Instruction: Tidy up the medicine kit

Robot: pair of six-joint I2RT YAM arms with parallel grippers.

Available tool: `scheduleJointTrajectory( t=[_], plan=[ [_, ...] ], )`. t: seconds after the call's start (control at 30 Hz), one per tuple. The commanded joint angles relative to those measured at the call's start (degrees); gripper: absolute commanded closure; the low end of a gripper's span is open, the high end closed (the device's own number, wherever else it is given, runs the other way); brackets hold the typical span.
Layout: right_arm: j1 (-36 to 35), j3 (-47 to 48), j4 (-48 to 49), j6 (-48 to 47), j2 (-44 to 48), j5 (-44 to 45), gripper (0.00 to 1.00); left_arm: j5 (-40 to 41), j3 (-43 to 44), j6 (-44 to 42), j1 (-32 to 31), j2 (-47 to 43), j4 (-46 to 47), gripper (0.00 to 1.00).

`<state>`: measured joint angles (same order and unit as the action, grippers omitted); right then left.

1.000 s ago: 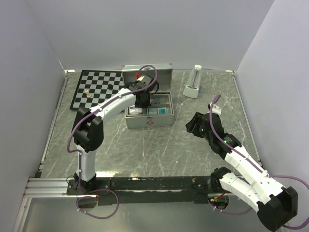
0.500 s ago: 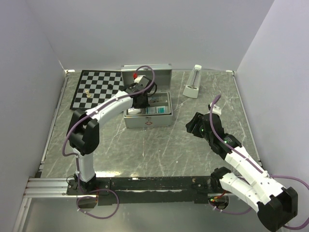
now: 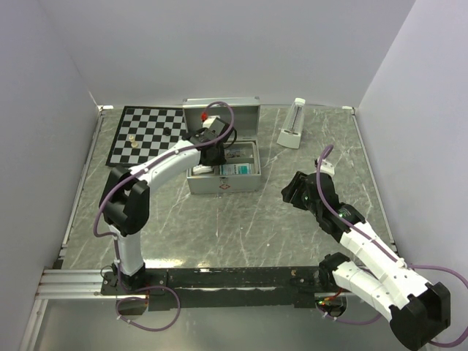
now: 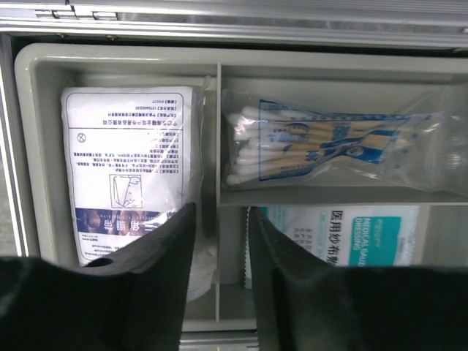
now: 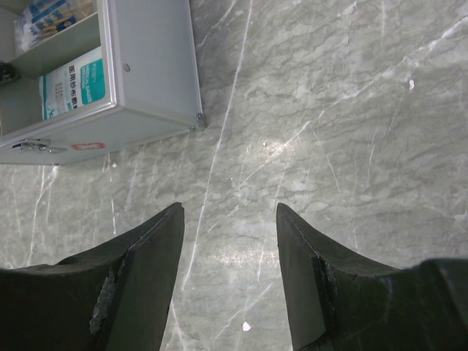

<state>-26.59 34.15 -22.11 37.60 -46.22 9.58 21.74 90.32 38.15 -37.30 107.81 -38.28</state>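
Note:
The medicine kit (image 3: 223,183), a silver case, stands open at the table's back centre with its lid (image 3: 238,112) upright. Its grey tray (image 4: 117,55) holds a white printed packet (image 4: 131,172) on the left, a bag of cotton swabs (image 4: 322,146) at the upper right and a teal gauze packet (image 4: 351,234) below that. My left gripper (image 3: 212,157) hangs over the tray, open and empty, its fingers either side of the middle divider (image 4: 221,216). My right gripper (image 3: 289,191) is open and empty above bare table (image 5: 228,212), right of the kit (image 5: 146,66).
A chessboard (image 3: 146,131) with three small pieces (image 3: 130,139) lies at the back left. A white metronome-shaped object (image 3: 292,124) stands at the back right. White walls close in the table on three sides.
My left arm's elbow has swung left and its gripper has barely moved. The right arm has barely moved.

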Motion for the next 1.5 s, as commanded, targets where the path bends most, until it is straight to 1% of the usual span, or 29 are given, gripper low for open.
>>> scheduleJointTrajectory(
  t=[0.0,0.1,0.2,0.23,0.27,0.33,0.47,0.57,0.63,0.67,0.8,0.87,0.93,1.0,1.03,1.07,1.1,1.13,1.17,1.23,1.3,1.37,1.47],
  plan=[
    [0.22,-0.05,1.19,-0.16,0.34,0.17,0.39,0.85,1.16,-0.97,0.21,-5.06,0.93,0.56],
    [0.22,0.21,1.28,-0.08,0.07,-0.27,0.39,-0.55,2.66,-1.32,0.21,-7.16,-0.12,0.52],
    [0.22,0.65,1.37,-0.69,-0.45,-0.88,0.39,-1.34,2.67,-1.85,0.12,-11.99,0.31,0.46],
    [0.22,1.18,1.28,-1.13,-0.71,-0.97,0.39,-1.52,2.40,-2.11,0.12,-13.84,0.75,0.43],
    [0.22,1.79,1.19,-1.65,-0.98,-1.06,0.39,-1.52,1.70,-2.38,0.21,-16.03,1.62,0.33],
    [0.22,3.37,1.63,-2.36,-1.50,-1.06,0.39,-2.04,-0.75,-2.99,0.64,-21.22,4.17,0.25],
    [0.22,6.45,3.38,-3.41,-3.35,-1.85,0.38,-5.82,-6.55,-3.26,5.55,-27.82,9.88,0.25],
    [0.22,8.29,5.93,-4.03,-6.59,-2.55,0.38,-9.60,-8.49,-2.73,10.83,-31.07,14.01,0.25],
    [0.22,9.70,6.72,-4.12,-9.58,-2.47,0.38,-12.75,-8.67,-3.78,14.08,-31.70,17.00,0.25],
    [0.22,10.23,7.42,-3.94,-11.33,-2.38,0.38,-14.25,-8.50,-5.09,15.31,-31.35,19.10,0.24],
    [0.31,11.81,11.37,-3.33,-17.75,-4.57,0.37,-17.69,-5.34,-8.53,20.85,-26.17,21.57,0.22],
    [0.57,12.87,13.40,-2.37,-20.83,-6.50,0.36,-21.19,-6.21,-8.19,24.09,-24.32,25.34,0.22],
    [0.66,14.01,14.90,-1.66,-24.52,-7.47,0.35,-25.94,-9.10,-6.26,27.70,-23.61,31.66,0.22],
    [1.19,15.24,15.69,-0.78,-27.51,-8.70,0.35,-30.50,-10.43,-1.88,32.09,-21.78,36.59,0.23],
    [1.45,15.85,15.78,-0.34,-28.92,-9.23,0.35,-33.40,-10.52,0.15,33.94,-20.55,37.74,0.23],
    [1.63,16.29,16.13,-0.17,-29.80,-9.15,0.36,-35.25,-9.91,2.26,35.70,-18.79,41.67,0.24],
    [1.72,16.65,16.65,0.10,-30.68,-11.23,0.36,-36.92,-8.51,3.76,37.02,-16.78,42.67,0.25],
    [1.72,16.82,16.92,0.19,-31.38,-11.86,0.36,-38.33,-5.89,4.21,37.12,-14.14,42.68,0.26],
    [1.72,17.17,17.10,0.19,-31.91,-12.22,0.36,-38.78,-2.21,3.95,38.78,-11.51,40.50,0.27],
    [1.72,17.18,18.32,0.28,-32.53,-13.27,0.36,-40.10,4.13,2.72,38.88,-6.06,38.37,0.28],
    [1.80,16.74,19.99,0.80,-32.88,-13.98,0.36,-42.73,8.61,3.50,38.88,-1.39,36.89,0.28],
    [1.80,17.17,19.74,1.07,-32.89,-14.07,0.36,-43.62,10.92,3.33,38.88,1.25,35.91,0.28],
    [1.89,16.48,20.43,1.50,-32.01,-12.14,0.36,-45.73,11.36,3.60,38.27,3.28,37.32,0.28]
  ],
)
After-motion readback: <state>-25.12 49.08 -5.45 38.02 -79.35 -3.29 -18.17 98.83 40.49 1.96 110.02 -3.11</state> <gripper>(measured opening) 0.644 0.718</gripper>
